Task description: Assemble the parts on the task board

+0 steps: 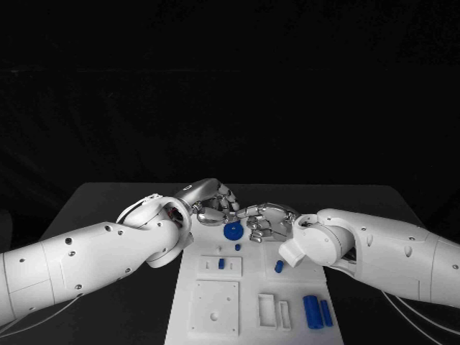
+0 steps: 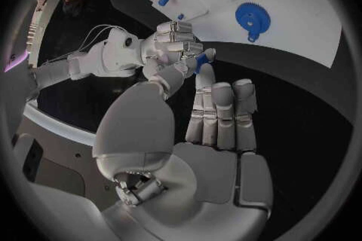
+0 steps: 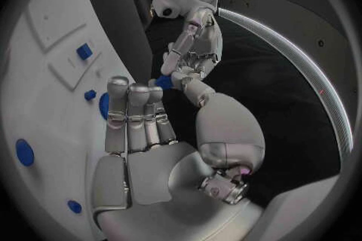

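Observation:
Both hands meet above the far end of the white task board [image 1: 215, 316]. A small blue part [image 2: 201, 63] [image 3: 163, 81] sits pinched between the fingertips of my left hand [image 1: 204, 198] [image 2: 219, 126] and my right hand [image 1: 267, 219] [image 3: 139, 126], and each thumb touches it. From the left wrist I see the right hand [image 2: 174, 42] facing my own; from the right wrist, the left hand [image 3: 192, 48]. A blue gear [image 1: 232, 231] [image 2: 251, 15] lies flat on the board just below the two hands.
More blue parts lie on the board: a tiny peg [image 1: 237, 246], a short piece [image 1: 221, 264], a tilted one [image 1: 279, 266], and two long bars [image 1: 313, 310] at the near right. White raised blocks [image 1: 215, 305] stand at the near left. Black table [image 1: 106, 201] surrounds the board.

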